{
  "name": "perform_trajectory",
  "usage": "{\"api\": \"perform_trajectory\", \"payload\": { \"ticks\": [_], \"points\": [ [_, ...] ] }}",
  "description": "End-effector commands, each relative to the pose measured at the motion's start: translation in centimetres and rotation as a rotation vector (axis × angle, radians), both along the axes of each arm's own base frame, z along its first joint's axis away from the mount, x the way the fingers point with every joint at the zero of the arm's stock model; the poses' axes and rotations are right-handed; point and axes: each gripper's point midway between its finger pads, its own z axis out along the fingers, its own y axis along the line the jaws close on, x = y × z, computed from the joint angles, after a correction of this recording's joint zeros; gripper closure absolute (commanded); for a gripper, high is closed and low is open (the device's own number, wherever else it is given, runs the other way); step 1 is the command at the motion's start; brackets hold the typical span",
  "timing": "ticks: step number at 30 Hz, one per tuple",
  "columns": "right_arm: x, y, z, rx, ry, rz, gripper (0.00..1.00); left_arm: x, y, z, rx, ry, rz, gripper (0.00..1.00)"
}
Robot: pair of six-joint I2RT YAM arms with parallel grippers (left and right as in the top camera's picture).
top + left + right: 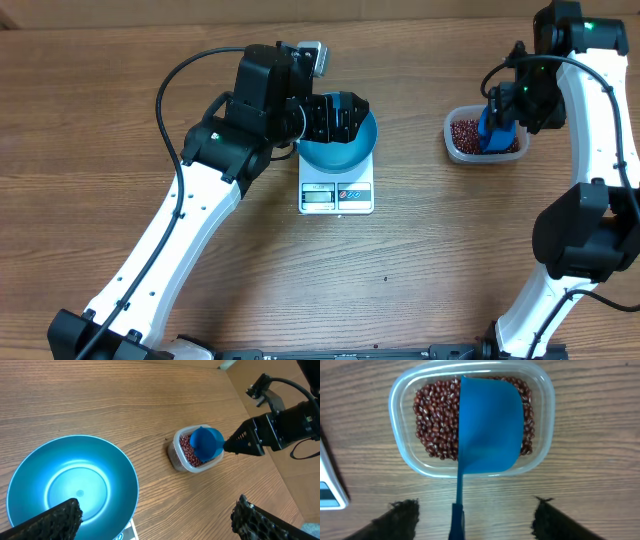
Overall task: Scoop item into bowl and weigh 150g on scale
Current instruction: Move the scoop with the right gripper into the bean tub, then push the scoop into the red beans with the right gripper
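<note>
wood-grain table [420,280] lying flat; glossy round blue bowl [70,480] sitting on white square scale [337,196]; oval beans [435,420] filling clear plastic tub [397,425], blue scoop [490,430] resting on them; left gripper [157,517] spreading wide by the bowl; right gripper [475,515] standing released, straddling the scoop handle.

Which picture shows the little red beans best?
The right wrist view: the beans lie in the clear tub up close, each one distinct, though the blue scoop covers some. Overhead and left wrist views show only a small reddish patch in the tub.
</note>
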Motion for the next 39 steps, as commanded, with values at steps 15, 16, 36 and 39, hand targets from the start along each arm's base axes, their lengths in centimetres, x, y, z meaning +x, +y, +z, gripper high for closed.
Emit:
{"api": "perform_trajectory", "payload": {
  "ticks": [15,16,36,39],
  "points": [
    [-5.0,1.1,15.2,0.037,-0.405,-0.201,0.22,0.5,0.6,0.4,0.034,-0.043,0.014,0.0],
    [-5.1,1.1,14.9,0.036,-0.405,-0.201,0.24,0.7,0.9,0.4,0.045,-0.048,0.031,0.0],
    [-0.6,1.3,1.0,0.053,-0.397,-0.097,0.39,0.7,1.8,-2.2,0.116,0.022,0.069,0.0],
    [0.2,1.5,0.4,0.064,-0.429,-0.092,0.0,0.7,1.8,-2.3,0.116,0.025,0.068,0.0]
  ]
}}
